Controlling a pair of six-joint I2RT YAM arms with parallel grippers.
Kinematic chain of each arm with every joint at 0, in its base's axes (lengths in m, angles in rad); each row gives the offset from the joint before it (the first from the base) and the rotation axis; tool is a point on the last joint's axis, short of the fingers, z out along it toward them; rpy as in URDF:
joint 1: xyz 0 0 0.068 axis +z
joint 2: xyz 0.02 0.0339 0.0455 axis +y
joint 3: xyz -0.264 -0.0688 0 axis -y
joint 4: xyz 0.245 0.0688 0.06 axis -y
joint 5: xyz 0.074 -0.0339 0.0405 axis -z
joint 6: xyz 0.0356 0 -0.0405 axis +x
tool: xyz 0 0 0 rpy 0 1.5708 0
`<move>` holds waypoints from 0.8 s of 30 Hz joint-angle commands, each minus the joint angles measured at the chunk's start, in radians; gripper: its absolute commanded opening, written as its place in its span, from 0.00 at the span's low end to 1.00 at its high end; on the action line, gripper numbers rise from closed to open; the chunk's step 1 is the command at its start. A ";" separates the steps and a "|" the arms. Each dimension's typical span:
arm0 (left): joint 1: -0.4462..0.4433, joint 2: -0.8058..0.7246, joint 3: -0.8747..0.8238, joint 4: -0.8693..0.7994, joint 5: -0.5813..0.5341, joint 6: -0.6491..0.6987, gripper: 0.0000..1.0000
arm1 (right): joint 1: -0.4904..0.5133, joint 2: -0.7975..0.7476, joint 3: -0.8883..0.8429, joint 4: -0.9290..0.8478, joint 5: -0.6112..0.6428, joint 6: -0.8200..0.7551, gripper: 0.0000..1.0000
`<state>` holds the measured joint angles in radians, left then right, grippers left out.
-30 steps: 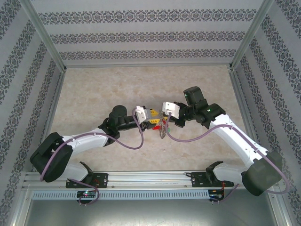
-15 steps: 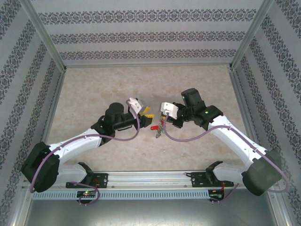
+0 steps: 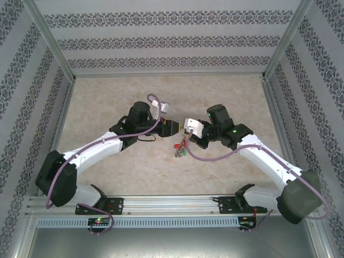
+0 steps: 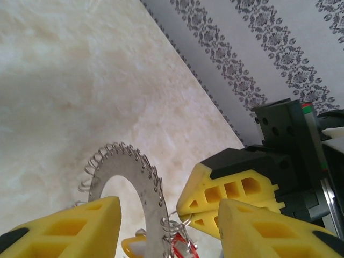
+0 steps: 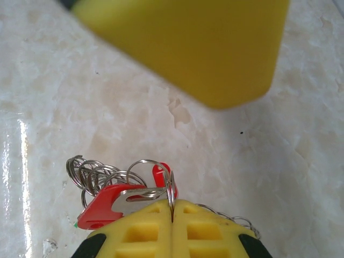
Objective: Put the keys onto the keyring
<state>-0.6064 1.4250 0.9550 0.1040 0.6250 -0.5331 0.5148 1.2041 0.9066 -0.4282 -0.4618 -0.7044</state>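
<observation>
The keyring (image 4: 141,193), a grey hoop fringed with silvery links, hangs upright from my right gripper (image 5: 172,208), which is shut on one rim link. A red-headed key (image 5: 107,207) and a yellow tag (image 4: 133,248) dangle among the links (image 5: 94,172). From above, the keyring (image 3: 183,145) hangs under the right gripper (image 3: 186,134), a red key (image 3: 176,146) and a green one (image 3: 183,153) on it. My left gripper (image 4: 169,217) is open and straddles the hoop with a gap on each side; it sits just left of the right gripper (image 4: 186,214). The left gripper (image 3: 172,128) almost meets the right one.
The beige marbled tabletop (image 3: 107,102) lies open all round the two grippers. Patterned walls (image 3: 172,43) and metal frame posts (image 3: 59,59) close in the back and sides. One blurred yellow left finger (image 5: 199,48) hangs close above the right gripper.
The left gripper opened, drew back to the left, then came forward again beside the right gripper. The red key now hangs from the keyring. The right gripper sank slightly, still shut.
</observation>
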 commanded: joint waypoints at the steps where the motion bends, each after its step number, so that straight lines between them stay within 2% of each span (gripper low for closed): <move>1: 0.011 0.025 0.054 -0.080 0.089 -0.036 0.49 | -0.001 -0.008 -0.012 0.069 -0.050 0.024 0.00; 16: -0.004 0.065 0.083 -0.168 0.114 -0.017 0.40 | -0.016 -0.009 -0.035 0.097 -0.066 0.036 0.00; 24: -0.016 0.076 0.093 -0.187 0.149 -0.003 0.39 | -0.018 -0.006 -0.041 0.108 -0.067 0.046 0.00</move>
<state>-0.6098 1.4879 1.0088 -0.0471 0.7410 -0.5545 0.5060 1.2057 0.8715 -0.3611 -0.4881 -0.6781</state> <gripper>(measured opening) 0.395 0.058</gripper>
